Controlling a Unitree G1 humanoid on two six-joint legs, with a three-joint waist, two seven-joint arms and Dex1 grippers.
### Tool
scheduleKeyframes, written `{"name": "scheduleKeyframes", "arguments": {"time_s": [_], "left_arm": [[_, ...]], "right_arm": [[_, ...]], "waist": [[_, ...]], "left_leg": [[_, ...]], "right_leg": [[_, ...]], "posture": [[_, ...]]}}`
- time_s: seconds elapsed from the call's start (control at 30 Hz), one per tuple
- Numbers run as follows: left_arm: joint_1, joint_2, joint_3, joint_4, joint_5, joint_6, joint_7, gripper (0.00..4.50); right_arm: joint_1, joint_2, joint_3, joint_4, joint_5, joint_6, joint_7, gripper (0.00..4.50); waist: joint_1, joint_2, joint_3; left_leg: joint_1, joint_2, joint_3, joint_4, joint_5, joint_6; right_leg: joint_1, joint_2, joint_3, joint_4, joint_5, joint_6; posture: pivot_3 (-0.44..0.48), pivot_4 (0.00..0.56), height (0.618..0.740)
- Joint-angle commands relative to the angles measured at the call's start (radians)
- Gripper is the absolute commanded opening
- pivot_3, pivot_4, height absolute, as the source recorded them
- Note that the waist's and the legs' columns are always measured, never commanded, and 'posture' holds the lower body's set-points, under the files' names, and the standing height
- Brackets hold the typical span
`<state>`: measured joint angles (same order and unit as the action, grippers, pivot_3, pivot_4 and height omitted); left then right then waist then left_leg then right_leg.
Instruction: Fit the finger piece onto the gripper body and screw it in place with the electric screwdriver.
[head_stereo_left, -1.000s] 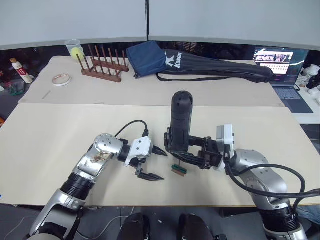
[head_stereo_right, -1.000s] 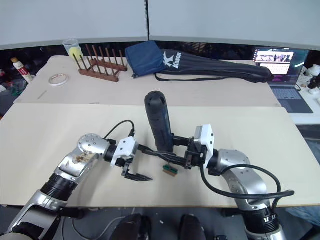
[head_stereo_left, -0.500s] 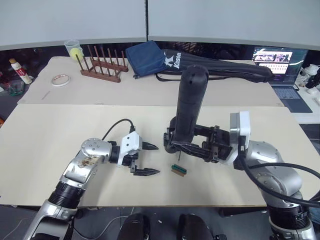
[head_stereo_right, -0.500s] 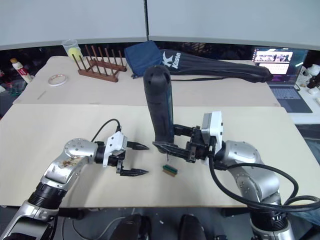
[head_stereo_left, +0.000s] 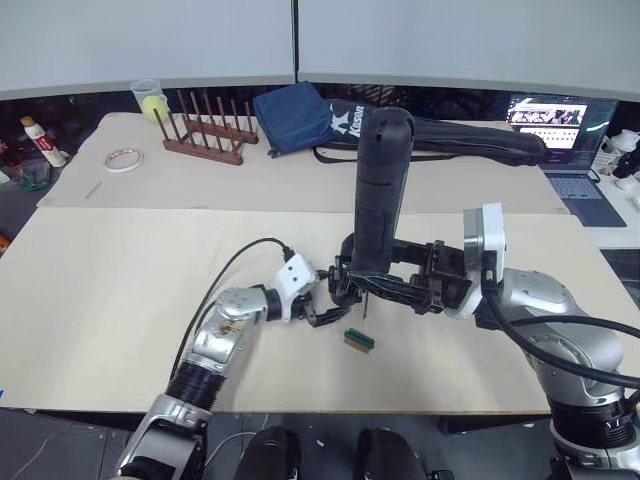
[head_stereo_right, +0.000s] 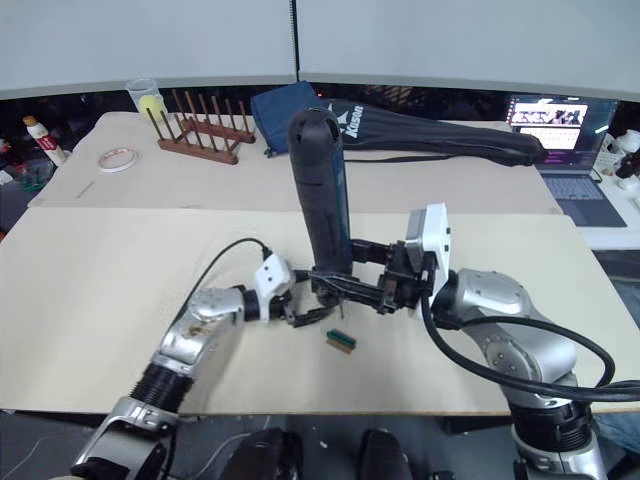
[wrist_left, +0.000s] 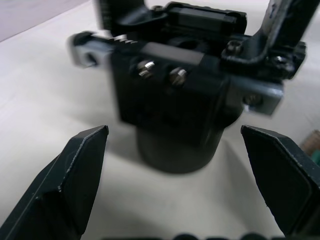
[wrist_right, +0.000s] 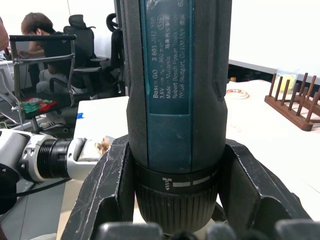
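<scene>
The gripper body is standing on its round barrel base on the near table, about midway along it and closer to the front edge than the back. On the far table behind, at its left end, a roll of tape is lying flat, and a clear cup is standing beside a wooden rack of upright pegs. Coming in from the left across the near table, the left gripper is reaching up to the body, its two black fingers spreading wide on either side of the barrel without touching it, as the left wrist view is showing. Two screw heads are showing on the body's facing side. Just right of the body, the screwdriver is standing nearly upright, its thin bit pointing down beside the body. The right gripper is clamping it around the lower barrel, one finger on each side. A small green block is lying on the table just in front of the bit, toward the front edge. On the far table, a blue bag and a long black zipped bag are lying along the back. At the far right, a laptop is sitting open. In the right wrist view, a person is sitting in an office chair in the background.
</scene>
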<state>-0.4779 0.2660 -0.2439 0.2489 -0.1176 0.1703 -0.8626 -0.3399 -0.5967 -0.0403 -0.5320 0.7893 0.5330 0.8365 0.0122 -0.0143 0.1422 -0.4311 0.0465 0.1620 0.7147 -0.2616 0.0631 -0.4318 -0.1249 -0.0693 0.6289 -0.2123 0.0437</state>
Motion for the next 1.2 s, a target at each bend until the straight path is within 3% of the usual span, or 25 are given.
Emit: {"name": "scheduleKeyframes", "arguments": {"time_s": [0.03, 0.1, 0.2, 0.3, 0.33, 0.47, 0.63, 0.7, 0.8, 0.87, 0.97, 1.07, 1.2], "left_arm": [[-0.046, -0.019, 0.002, 0.055, 0.0, -0.053, -0.012, 4.5], [-0.064, -0.027, 0.002, 0.089, -0.007, -0.074, -0.036, 4.5], [-0.136, 0.006, -0.004, 0.184, -0.044, -0.15, -0.222, 3.76], [-0.225, 0.035, -0.003, 0.314, -0.049, -0.258, -0.379, 2.43], [-0.259, 0.038, -0.003, 0.371, -0.037, -0.299, -0.403, 2.31], [-0.377, 0.02, -0.003, 0.598, 0.006, -0.379, -0.466, 2.32], [-0.416, 0.0, 0.011, 0.738, 0.041, -0.439, -0.448, 2.32], [-0.411, 0.001, 0.022, 0.754, 0.047, -0.439, -0.432, 3.35], [-0.376, 0.023, 0.022, 0.732, 0.066, -0.444, -0.416, 4.44], [-0.349, 0.036, 0.03, 0.69, 0.062, -0.422, -0.402, 4.5], [-0.245, 0.066, 0.061, 0.477, 0.019, -0.277, -0.363, 4.5], [-0.1, 0.075, 0.089, 0.206, -0.01, -0.118, -0.263, 4.5], [0.027, 0.043, 0.092, -0.009, -0.005, 0.003, -0.112, 4.5]], "right_arm": [[-0.01, -0.007, -0.043, -0.046, 0.025, -0.01, -0.011, 1.92], [-0.009, -0.008, -0.042, -0.047, 0.024, -0.01, -0.015, 1.92], [0.005, -0.007, -0.043, -0.058, 0.017, -0.014, -0.027, 1.92], [0.026, -0.01, -0.046, -0.073, 0.016, -0.018, -0.031, 1.92], [0.032, -0.011, -0.047, -0.079, 0.016, -0.019, -0.033, 1.92], [0.054, -0.019, -0.057, -0.096, 0.014, -0.022, -0.045, 1.92], [0.075, -0.024, -0.062, -0.114, 0.012, -0.028, -0.056, 1.92], [0.081, -0.024, -0.062, -0.118, 0.011, -0.031, -0.06, 1.92], [0.088, -0.023, -0.062, -0.119, 0.008, -0.037, -0.057, 1.92], [0.091, -0.022, -0.062, -0.118, 0.006, -0.041, -0.053, 1.92], [0.092, -0.019, -0.059, -0.11, 0.002, -0.049, -0.044, 1.92], [0.09, -0.013, -0.051, -0.101, -0.002, -0.056, -0.036, 1.92], [0.084, -0.009, -0.046, -0.096, 0.002, -0.053, -0.028, 1.92]], "waist": [[0.0, 0.0, 0.0], [0.0, 0.0, 0.0], [0.0, 0.0, 0.0], [0.0, 0.0, 0.0], [-0.001, 0.0, 0.0], [0.001, -0.001, 0.001], [0.001, -0.001, 0.001], [0.001, -0.001, 0.001], [-0.002, -0.001, 0.001], [-0.003, -0.001, 0.001], [-0.01, -0.001, 0.0], [-0.016, -0.001, 0.0], [-0.013, -0.001, 0.0]], "left_leg": [[0.0, 0.0, 0.0, 0.0, 0.0, 0.0], [0.0, 0.0, 0.0, 0.0, 0.0, 0.0], [0.0, 0.001, 0.0, 0.0, 0.0, 0.0], [0.0, 0.0, 0.0, 0.0, 0.0, 0.0], [0.0, 0.0, 0.0, 0.0, 0.0, 0.001], [-0.001, 0.0, 0.0, 0.0, -0.001, 0.002], [-0.001, -0.001, 0.0, 0.001, -0.002, 0.004], [-0.001, -0.001, 0.0, 0.002, -0.003, 0.005], [-0.001, 0.0, -0.001, 0.002, -0.006, 0.011], [-0.001, 0.0, -0.001, 0.002, -0.006, 0.01], [-0.001, 0.001, 0.0, 0.002, -0.006, 0.009], [0.0, 0.001, -0.001, 0.001, -0.003, 0.005], [0.0, 0.001, -0.001, 0.001, -0.003, 0.005]], "right_leg": [[0.0, 0.0, 0.0, 0.0, 0.0, 0.0], [0.0, 0.0, 0.0, 0.0, 0.0, 0.0], [0.0, 0.0, 0.0, 0.0, 0.0, 0.0], [0.0, 0.0, -0.001, 0.0, 0.0, 0.0], [0.0, 0.0, -0.001, -0.001, 0.0, 0.0], [-0.001, 0.0, -0.001, -0.001, 0.0, 0.0], [0.0, -0.002, -0.001, -0.002, 0.0, 0.001], [0.001, -0.002, -0.001, -0.002, 0.001, 0.001], [0.001, -0.002, -0.001, -0.002, 0.001, 0.002], [0.001, -0.002, -0.001, -0.002, 0.001, 0.002], [0.001, -0.002, -0.001, -0.002, 0.001, 0.002], [0.001, -0.002, 0.0, -0.002, 0.001, 0.002], [0.002, -0.002, 0.0, -0.001, 0.001, 0.002]], "posture": [[0.0, 0.15, 0.74], [0.0, 0.15, 0.74], [0.0, 0.15, 0.74], [0.0, 0.15, 0.74], [0.0, 0.15, 0.74], [0.0, 0.15, 0.74], [0.0, 0.15, 0.74], [0.0, 0.15, 0.74], [0.0, 0.15, 0.74], [0.0, 0.15, 0.74], [0.0, 0.15, 0.74], [0.0, 0.15, 0.74], [0.0, 0.15, 0.74]]}}
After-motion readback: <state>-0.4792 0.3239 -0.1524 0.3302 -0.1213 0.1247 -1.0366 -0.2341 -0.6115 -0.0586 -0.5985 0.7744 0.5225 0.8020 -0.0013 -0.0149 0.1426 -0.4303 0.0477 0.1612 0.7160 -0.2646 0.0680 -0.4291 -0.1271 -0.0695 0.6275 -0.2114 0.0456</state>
